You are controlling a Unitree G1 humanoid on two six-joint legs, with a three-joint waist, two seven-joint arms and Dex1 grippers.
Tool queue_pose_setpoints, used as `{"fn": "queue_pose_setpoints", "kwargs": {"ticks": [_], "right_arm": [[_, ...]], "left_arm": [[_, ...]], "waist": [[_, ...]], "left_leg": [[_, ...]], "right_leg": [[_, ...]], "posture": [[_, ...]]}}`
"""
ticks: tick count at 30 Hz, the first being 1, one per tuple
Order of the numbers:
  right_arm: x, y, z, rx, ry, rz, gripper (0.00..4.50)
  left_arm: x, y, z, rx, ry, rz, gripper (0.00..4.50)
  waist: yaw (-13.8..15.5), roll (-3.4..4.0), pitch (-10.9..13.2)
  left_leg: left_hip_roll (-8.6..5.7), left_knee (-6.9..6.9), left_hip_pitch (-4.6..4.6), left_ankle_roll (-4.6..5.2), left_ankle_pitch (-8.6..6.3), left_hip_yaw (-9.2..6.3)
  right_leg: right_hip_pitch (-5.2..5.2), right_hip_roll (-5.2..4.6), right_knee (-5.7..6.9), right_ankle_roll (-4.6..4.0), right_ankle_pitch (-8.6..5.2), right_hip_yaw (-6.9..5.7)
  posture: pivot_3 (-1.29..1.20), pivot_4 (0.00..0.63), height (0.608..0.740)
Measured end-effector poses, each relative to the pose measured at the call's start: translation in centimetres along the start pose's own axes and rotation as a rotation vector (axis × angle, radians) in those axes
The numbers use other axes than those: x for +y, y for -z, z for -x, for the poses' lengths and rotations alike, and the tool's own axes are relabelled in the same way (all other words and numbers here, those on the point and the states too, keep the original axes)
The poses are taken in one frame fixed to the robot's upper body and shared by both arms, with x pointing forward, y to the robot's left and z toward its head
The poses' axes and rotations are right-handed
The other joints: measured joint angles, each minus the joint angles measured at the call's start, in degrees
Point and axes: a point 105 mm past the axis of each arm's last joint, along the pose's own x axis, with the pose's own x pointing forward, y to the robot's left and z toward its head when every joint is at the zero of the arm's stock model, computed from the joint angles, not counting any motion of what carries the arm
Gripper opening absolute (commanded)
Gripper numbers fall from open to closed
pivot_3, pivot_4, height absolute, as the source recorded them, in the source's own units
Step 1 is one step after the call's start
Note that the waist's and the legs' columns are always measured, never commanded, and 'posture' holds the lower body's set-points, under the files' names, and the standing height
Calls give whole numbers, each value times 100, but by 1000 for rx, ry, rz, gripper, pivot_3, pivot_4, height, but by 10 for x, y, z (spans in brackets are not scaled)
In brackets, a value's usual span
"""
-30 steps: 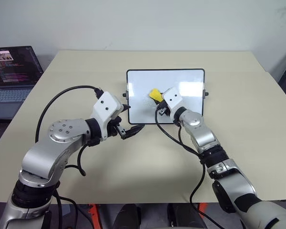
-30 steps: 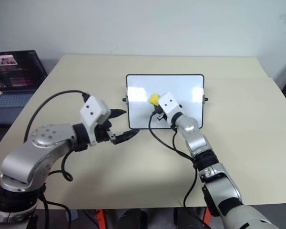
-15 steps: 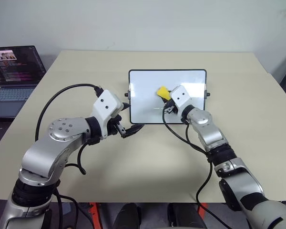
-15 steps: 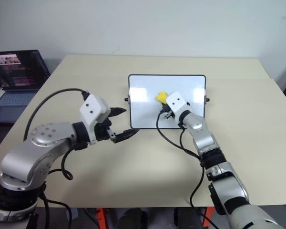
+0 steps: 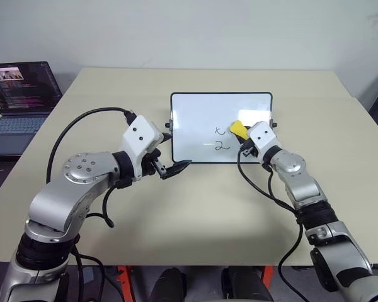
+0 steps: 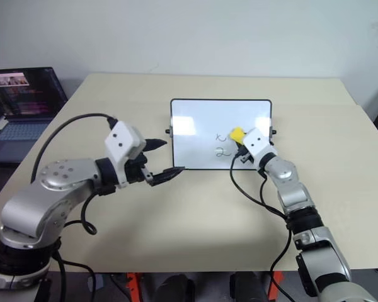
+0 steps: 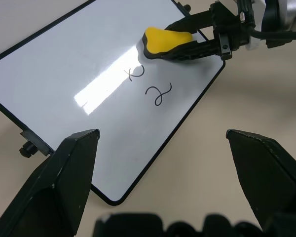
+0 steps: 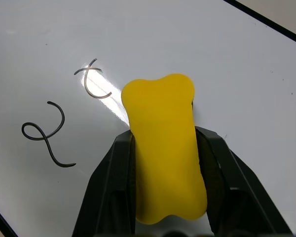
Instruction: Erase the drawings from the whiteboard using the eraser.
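Mid-erase — the right gripper [image 5: 242, 133] is clamped on the yellow eraser [image 8: 165, 148], pressed to the whiteboard [image 5: 195, 119] just right of a faint remnant [image 8: 92, 81] and the intact "2" [image 8: 47, 133], so the next stroke likely sweeps left over both, while the left gripper [image 5: 171, 157] — fingers spread — hovers at the board's near-left corner.

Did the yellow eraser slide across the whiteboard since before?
Yes. The eraser, shut in the right gripper, slid from mid whiteboard toward the board's right edge, uncovering two remaining drawings beside it.
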Motion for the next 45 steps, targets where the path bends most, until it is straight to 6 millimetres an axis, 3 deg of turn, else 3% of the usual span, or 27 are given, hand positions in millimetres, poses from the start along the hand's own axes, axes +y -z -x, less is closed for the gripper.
{"fn": "queue_pose_setpoints", "kwargs": {"ticks": [13, 25, 32, 45], "right_arm": [[21, -37, -22, -51, -25, -114, 1375], [47, -51, -35, -90, -92, -105, 1375], [61, -40, -39, -78, -132, -88, 1375], [33, -13, -12, -24, -104, -23, 1375]], "left_arm": [[2, -2, -1, -4, -3, -2, 4500], [3, -1, -1, -2, -7, 0, 4500], [3, -1, -1, -2, -9, 0, 4500], [4, -1, -1, -3, -22, -2, 4500]], "waist": [[-24, 4, 3], [-21, 5, 3], [-22, 5, 3], [9, 3, 2]], "left_leg": [[5, -16, -19, -18, 8, 4], [4, -16, -18, -17, 7, 4], [3, -15, -17, -17, 7, 6], [2, -9, -11, -3, 0, -2]], "right_leg": [[-23, 2, -12, -4, -1, 2], [-24, 1, -12, -4, -1, 1], [-23, 1, -11, -4, -1, 3], [-14, 0, -6, -4, -1, -3]], "posture": [[0, 150, 740], [0, 150, 740], [0, 150, 740], [0, 150, 740]]}}
